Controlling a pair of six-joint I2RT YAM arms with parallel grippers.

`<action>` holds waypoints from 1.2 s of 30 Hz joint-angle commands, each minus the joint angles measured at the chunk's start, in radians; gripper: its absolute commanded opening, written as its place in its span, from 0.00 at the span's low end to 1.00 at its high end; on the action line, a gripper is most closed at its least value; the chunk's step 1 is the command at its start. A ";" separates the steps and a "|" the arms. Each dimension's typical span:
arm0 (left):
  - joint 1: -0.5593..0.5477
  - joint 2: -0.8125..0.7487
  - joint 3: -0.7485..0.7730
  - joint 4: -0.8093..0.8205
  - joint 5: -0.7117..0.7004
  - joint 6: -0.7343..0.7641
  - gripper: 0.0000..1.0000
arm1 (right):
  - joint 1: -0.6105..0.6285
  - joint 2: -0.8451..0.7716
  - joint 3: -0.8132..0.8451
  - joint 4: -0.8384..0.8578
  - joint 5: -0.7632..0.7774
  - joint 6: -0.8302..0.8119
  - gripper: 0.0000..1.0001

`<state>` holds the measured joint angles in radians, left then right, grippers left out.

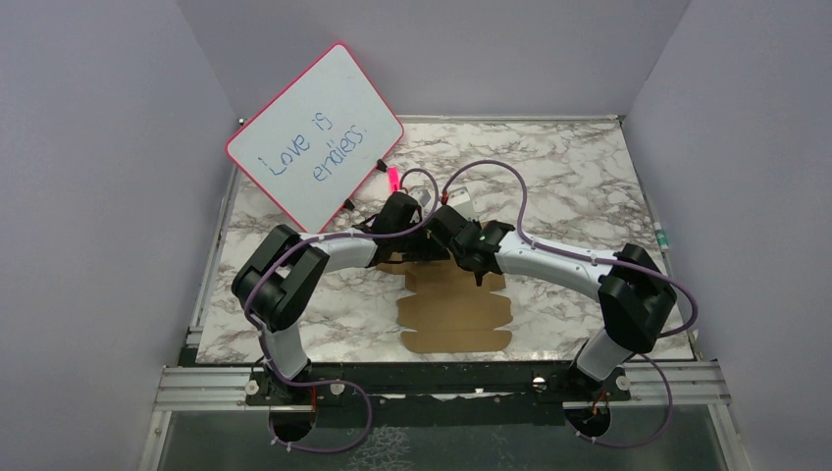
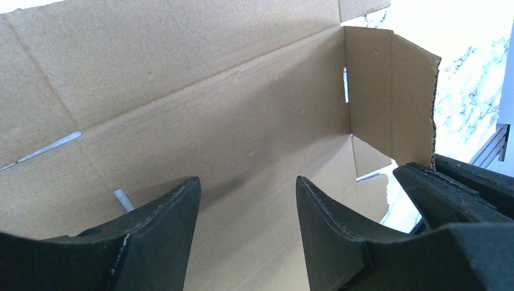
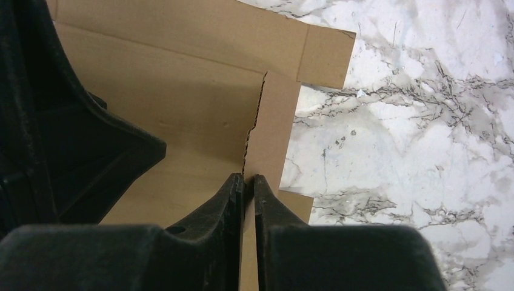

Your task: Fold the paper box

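The paper box (image 1: 456, 312) is a brown cardboard die-cut sheet lying mostly flat on the marble table, near the middle front. My right gripper (image 3: 248, 180) is shut on the edge of a side flap (image 3: 270, 121) and holds that flap upright; the raised flap also shows in the left wrist view (image 2: 388, 103). My left gripper (image 2: 248, 188) is open and empty, its fingers (image 2: 163, 224) just above the sheet's inner panel (image 2: 212, 115), beside the raised flap. In the top view both grippers meet over the sheet's far end: the left one (image 1: 412, 240) and the right one (image 1: 459, 247).
A pink-framed whiteboard (image 1: 314, 137) with handwriting leans at the back left. A pink marker (image 1: 392, 180) lies by its lower right edge. Grey walls enclose the marble table (image 1: 589, 186) on three sides. A metal rail (image 1: 442, 383) runs along the near edge.
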<state>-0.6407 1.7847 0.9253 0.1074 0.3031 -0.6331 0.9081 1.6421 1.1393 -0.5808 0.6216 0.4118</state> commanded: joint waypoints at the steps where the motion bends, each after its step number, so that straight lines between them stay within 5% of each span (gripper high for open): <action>1: -0.005 -0.009 -0.030 -0.049 -0.020 0.008 0.61 | 0.012 -0.019 -0.018 0.007 -0.028 0.020 0.16; 10: 0.013 -0.150 -0.015 -0.159 -0.096 0.058 0.64 | 0.003 -0.098 -0.051 0.009 0.041 -0.027 0.30; 18: 0.076 -0.301 -0.064 -0.251 -0.136 0.077 0.65 | -0.072 -0.162 -0.069 0.102 -0.104 -0.170 0.41; 27: 0.133 -0.399 -0.172 -0.304 -0.133 0.071 0.66 | -0.268 -0.107 -0.020 0.214 -0.457 -0.333 0.63; 36: 0.164 -0.353 -0.109 -0.319 -0.103 0.081 0.63 | -0.445 0.097 0.096 0.259 -0.929 -0.452 0.74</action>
<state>-0.4942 1.4124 0.7586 -0.2070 0.1864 -0.5682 0.5095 1.6661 1.1637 -0.3618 -0.0402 0.0284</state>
